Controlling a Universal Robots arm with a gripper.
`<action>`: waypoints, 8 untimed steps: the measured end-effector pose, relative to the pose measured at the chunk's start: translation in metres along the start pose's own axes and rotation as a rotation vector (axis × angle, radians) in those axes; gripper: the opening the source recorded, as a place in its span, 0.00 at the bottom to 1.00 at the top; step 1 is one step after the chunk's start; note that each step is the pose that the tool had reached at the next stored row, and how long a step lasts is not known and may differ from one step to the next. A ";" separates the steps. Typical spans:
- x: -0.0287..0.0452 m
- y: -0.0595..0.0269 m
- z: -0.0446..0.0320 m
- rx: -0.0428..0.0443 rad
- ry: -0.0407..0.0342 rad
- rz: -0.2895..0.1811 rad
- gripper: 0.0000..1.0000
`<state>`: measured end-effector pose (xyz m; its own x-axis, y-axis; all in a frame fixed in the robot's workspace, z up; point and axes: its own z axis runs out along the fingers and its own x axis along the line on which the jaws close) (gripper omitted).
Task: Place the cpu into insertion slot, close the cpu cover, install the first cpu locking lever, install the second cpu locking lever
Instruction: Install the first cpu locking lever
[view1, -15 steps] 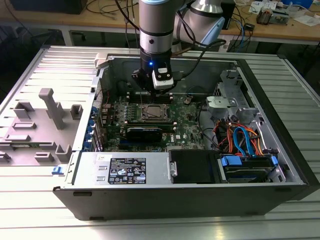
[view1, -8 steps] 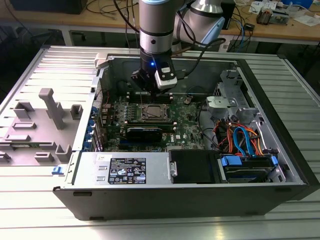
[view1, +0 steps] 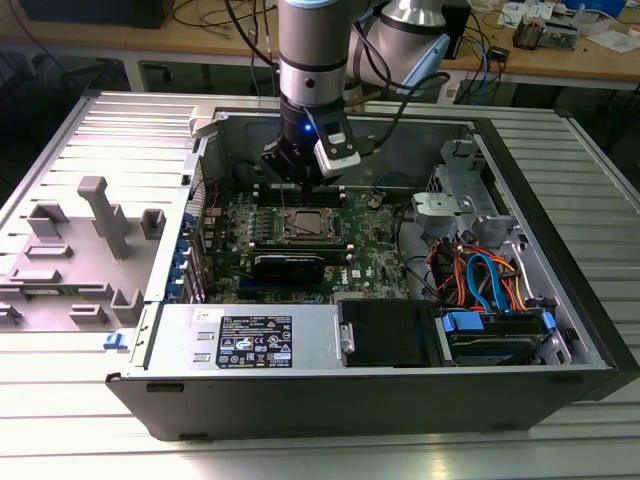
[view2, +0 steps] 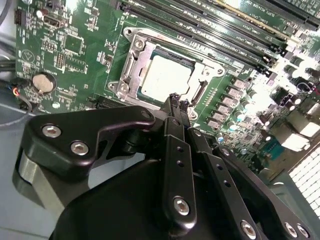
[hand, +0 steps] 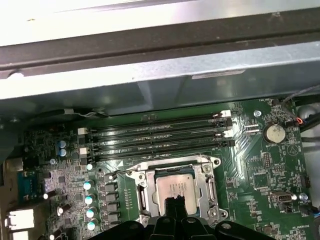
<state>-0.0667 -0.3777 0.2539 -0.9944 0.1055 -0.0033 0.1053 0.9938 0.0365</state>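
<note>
Silver-grey metal shows at the middle of the green circuit board (view2: 65, 50) — the cpu (view2: 165, 75) lies flat in the insertion slot (view2: 165, 41). The cpu cover (view2: 134, 65) lies down around it, its window framing the chip's top. The jaws hang close over one edge of the slot, pressed together with barely a sliver between the fingertips (view2: 173, 102), and they grip nothing. In the exterior view the arm (view1: 310, 70) reaches down into the open computer case (view1: 300, 395), which lies on a ribbed metal surface (view1: 600, 180) — long black memory slots (hand: 160, 137) run just beside the slot.
</note>
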 end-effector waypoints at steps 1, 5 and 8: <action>0.0000 0.0000 -0.0005 -0.0001 0.0003 -0.008 0.11; 0.0000 0.0002 -0.0031 -0.0003 0.0015 -0.045 0.11; 0.0000 0.0003 -0.0044 -0.0006 0.0029 -0.084 0.11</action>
<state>-0.0667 -0.3776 0.2583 -0.9998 0.0219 -0.0034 0.0218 0.9991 0.0368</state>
